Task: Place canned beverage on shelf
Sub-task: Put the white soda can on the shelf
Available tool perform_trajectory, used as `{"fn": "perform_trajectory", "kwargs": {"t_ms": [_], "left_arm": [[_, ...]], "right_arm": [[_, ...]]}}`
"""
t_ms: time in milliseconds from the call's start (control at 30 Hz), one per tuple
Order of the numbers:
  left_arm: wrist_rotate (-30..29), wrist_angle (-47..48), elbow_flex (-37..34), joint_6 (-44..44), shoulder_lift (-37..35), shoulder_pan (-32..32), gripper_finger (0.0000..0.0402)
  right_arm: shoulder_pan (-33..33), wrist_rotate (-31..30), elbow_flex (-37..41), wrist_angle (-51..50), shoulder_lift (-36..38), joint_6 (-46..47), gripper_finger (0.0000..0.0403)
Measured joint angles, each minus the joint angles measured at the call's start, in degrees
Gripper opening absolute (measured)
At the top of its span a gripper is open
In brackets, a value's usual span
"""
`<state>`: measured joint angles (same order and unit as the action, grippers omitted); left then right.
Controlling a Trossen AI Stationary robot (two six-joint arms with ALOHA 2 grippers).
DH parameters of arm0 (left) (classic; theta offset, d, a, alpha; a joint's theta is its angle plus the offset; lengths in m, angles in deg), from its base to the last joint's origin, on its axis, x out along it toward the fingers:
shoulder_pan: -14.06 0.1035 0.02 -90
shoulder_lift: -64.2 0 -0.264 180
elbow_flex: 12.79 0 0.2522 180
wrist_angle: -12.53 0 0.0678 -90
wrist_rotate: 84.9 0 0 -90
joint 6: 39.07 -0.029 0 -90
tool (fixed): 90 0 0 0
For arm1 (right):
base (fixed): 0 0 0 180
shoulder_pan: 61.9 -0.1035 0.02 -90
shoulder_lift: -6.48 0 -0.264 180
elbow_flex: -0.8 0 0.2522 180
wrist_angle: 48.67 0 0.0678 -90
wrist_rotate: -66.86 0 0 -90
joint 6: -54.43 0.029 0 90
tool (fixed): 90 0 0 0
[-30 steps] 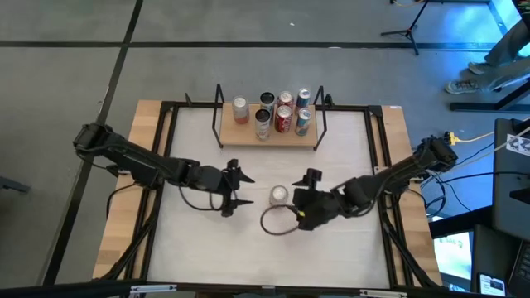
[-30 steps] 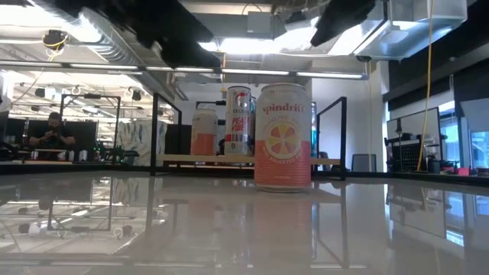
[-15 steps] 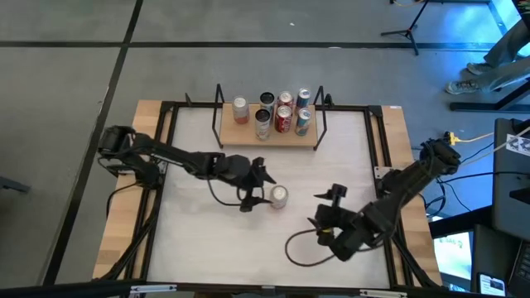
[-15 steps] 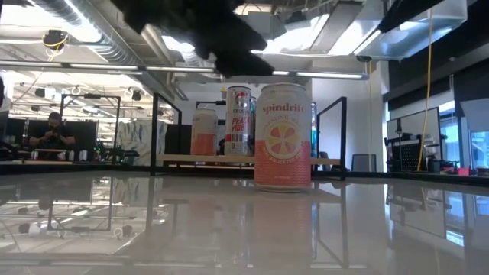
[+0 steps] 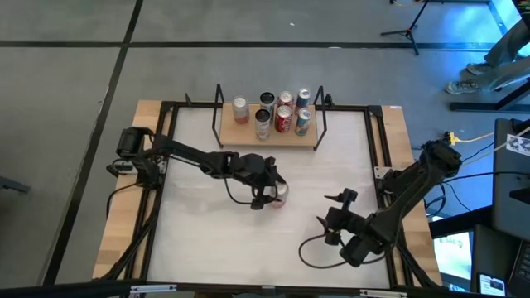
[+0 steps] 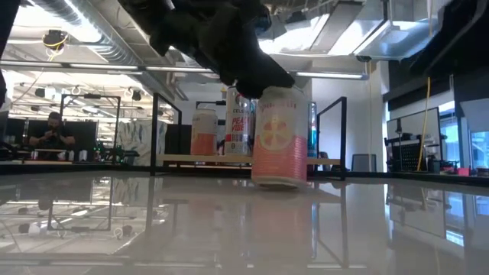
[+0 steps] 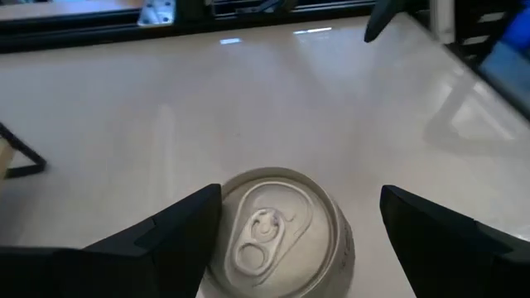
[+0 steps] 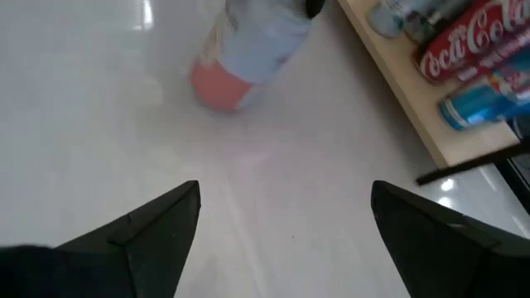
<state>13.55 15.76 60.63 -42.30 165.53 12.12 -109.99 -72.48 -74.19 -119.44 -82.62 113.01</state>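
A pink Spindrift can (image 6: pixel 279 137) stands on the white tabletop, a little in front of the shelf (image 5: pixel 232 136). It also shows in the left wrist view (image 7: pixel 277 240) and the right wrist view (image 8: pixel 248 50). The shelf is a light-wood board with black wire ends at the table's far side, and several cans (image 5: pixel 281 112) stand on it. My left gripper (image 5: pixel 270 193) is open and comes down over the can from the left, with one finger on each side of its top. My right gripper (image 5: pixel 334 211) is open and empty near the table's near right. My left gripper has one finger (image 7: pixel 195 223) against the can's side wall just under the top rim (image 7: pixel 224 248). The other finger (image 7: pixel 431 240) stands apart from the can. The fingers slant down from the table's left. The can's base is on the table.
A black frame (image 5: pixel 166 165) runs along the tabletop's edges. A black cable (image 5: pixel 319 252) hangs in a loop from my right gripper. The wire uprights (image 5: pixel 219 116) stand at the shelf's short ends. A person (image 6: pixel 52 130) sits far off in the room.
My left gripper has gone toward the table's right and come down around the can's top. The can has shifted a little and its label has turned. My right gripper has drawn back from the can toward the table's near right corner.
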Motion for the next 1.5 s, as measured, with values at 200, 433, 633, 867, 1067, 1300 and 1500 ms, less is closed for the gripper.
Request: {"fn": "perform_trajectory", "kwargs": {"t_ms": [200,433,633,867,1067,1300,1500], "left_arm": [[-0.86,-1.36,0.0,-0.74,1.08,-0.06,0.032],[-1.74,-1.02,-0.02,-0.58,0.89,-0.44,0.032],[-2.62,0.09,-0.22,0.14,-1.19,-1.71,0.032],[-6.73,0.07,-0.24,-1.37,-1.85,-1.85,0.032],[-6.02,0.93,-0.22,-1.71,-1.85,-0.68,0.032],[0.66,2.01,-0.22,-1.39,-1.85,-0.87,0.032],[-0.38,1.53,-0.22,-1.41,-1.85,-0.59,0.032]], "right_arm": [[2.39,0.39,2.63,0.06,-0.02,1.77,0.0349],[3.64,0.4,2.76,0.06,-0.02,0.98,0.0349],[3.52,-0.22,2.76,0.47,-0.02,0.98,0.0349],[3.52,-0.68,2.76,1.55,-0.02,0.94,0.0349],[3.52,-0.68,2.76,1.87,-0.02,0.94,0.0349],[3.52,-0.79,2.76,1.87,-0.02,0.53,0.0349],[3.52,-0.81,2.76,1.85,-0.02,0.37,0.0349]]}}
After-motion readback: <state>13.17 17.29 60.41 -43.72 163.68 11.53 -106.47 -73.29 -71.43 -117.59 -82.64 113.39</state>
